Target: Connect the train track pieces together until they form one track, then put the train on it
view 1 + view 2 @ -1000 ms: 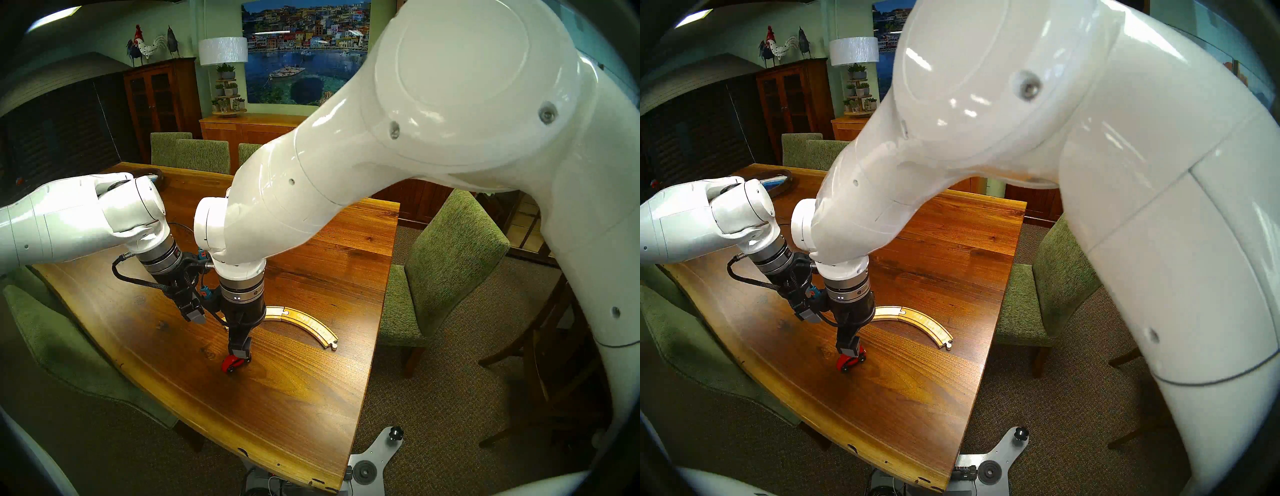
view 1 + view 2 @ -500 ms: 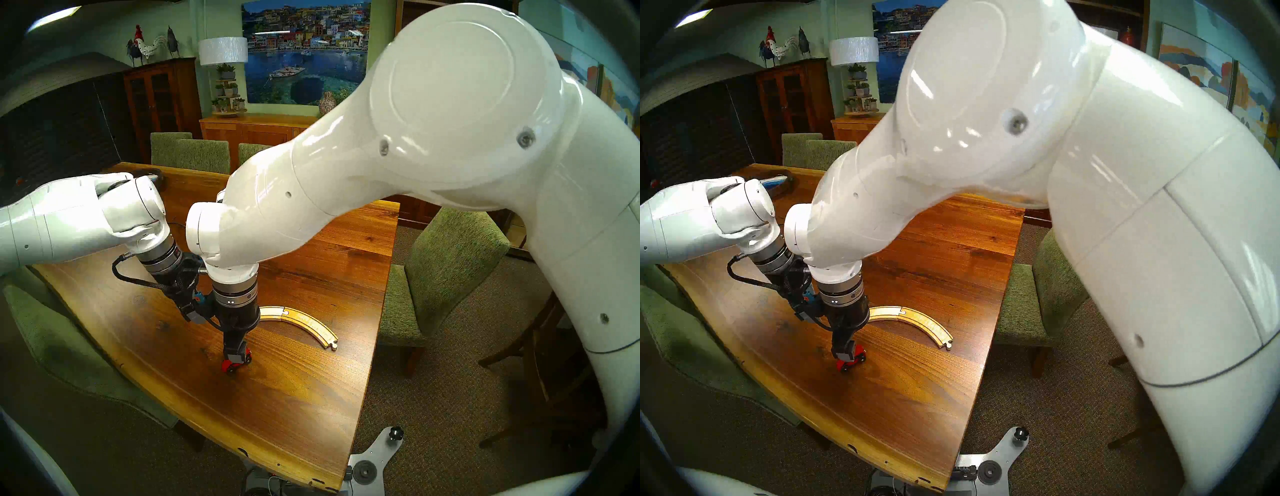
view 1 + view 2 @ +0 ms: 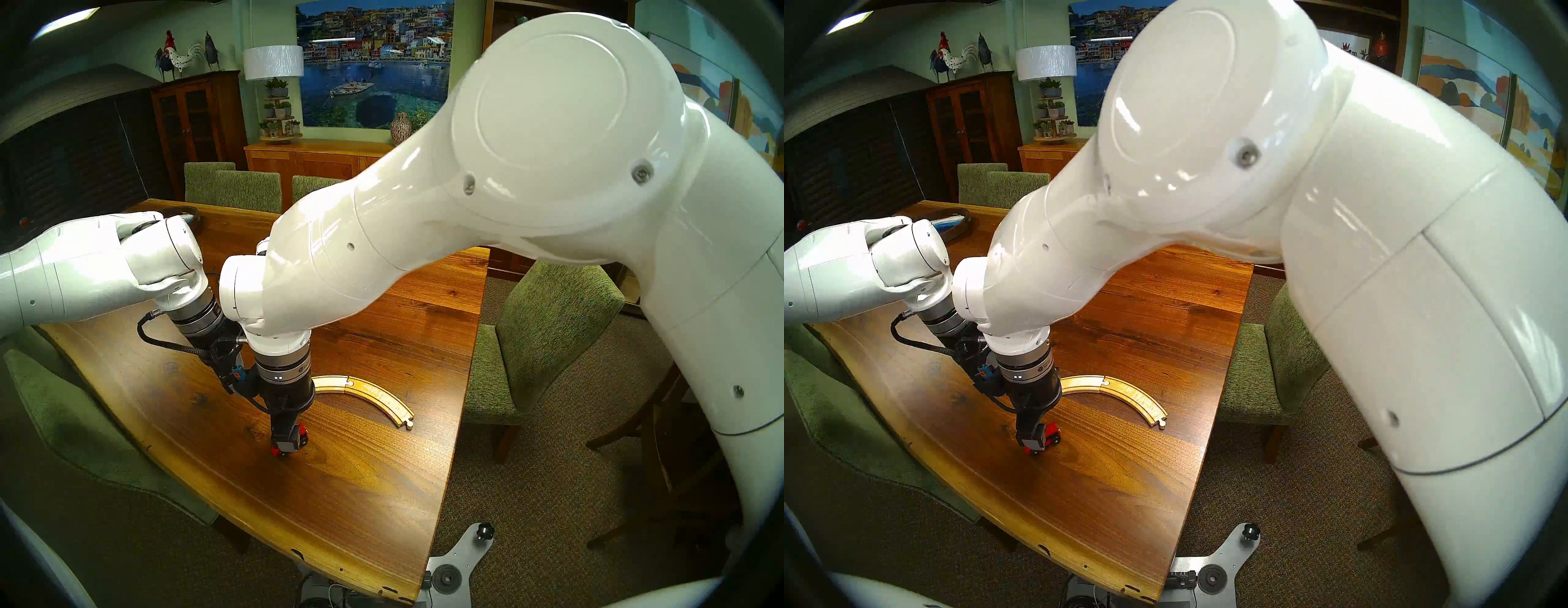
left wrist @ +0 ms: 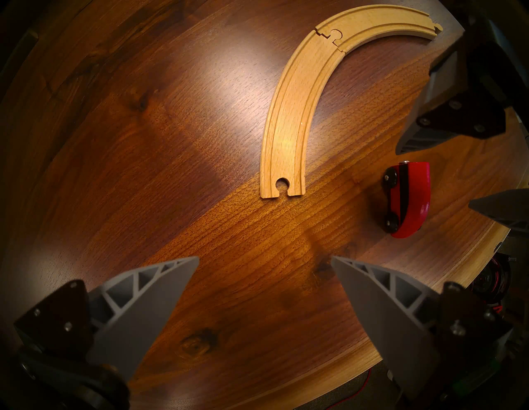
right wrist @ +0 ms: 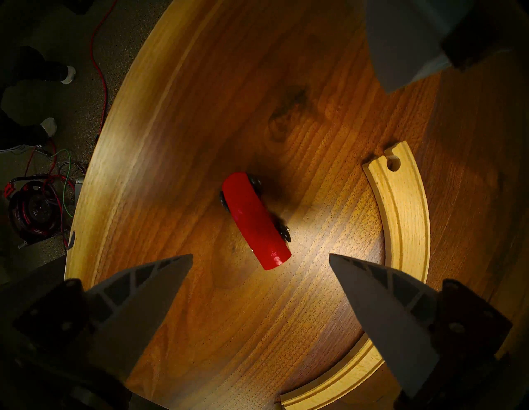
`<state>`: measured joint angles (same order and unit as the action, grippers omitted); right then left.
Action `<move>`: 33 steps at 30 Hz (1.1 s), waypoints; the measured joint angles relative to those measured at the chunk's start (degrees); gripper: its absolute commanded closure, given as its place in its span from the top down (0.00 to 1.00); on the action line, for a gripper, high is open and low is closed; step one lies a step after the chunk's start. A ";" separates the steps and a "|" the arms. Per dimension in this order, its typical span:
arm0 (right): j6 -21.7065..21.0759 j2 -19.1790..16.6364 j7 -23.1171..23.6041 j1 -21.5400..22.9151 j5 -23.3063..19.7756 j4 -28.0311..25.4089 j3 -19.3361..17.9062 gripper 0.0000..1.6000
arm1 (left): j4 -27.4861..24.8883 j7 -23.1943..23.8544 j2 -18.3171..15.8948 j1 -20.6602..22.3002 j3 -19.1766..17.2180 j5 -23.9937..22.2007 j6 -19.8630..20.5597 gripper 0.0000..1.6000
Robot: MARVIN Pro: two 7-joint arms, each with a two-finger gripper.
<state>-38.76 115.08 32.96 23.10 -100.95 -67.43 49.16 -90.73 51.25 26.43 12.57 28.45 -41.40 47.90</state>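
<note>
Right fingers hovering spread over the red train

We are hanging our right gripper open over the train, its long axis slanting across the gap; left fingers are idling wide beside the joined track.

The track lies on the surface; the train stands on the surface beside the track's hole end, apart from it.

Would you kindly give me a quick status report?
Both grippers open, left gripper idle. Right gripper above train, not gripping. Track joined; train on table beside it. Nothing in the way.
</note>
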 measured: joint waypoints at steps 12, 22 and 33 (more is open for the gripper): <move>-0.66 0.00 -1.94 -2.06 0.90 -0.32 -0.99 1.00 | 0.00 0.00 0.00 0.00 -0.01 0.00 0.00 1.00; -1.24 0.00 -3.17 -3.73 1.45 -0.35 -1.47 1.00 | 0.00 0.00 0.00 -0.01 -0.01 0.00 0.01 1.00; -1.74 0.00 -4.30 -5.27 2.29 0.08 -1.62 0.75 | 0.00 0.00 0.00 -0.01 -0.02 0.00 0.02 1.00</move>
<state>-40.51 115.08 28.66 17.84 -98.66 -67.36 47.54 -90.73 51.25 26.43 12.55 28.43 -41.40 47.91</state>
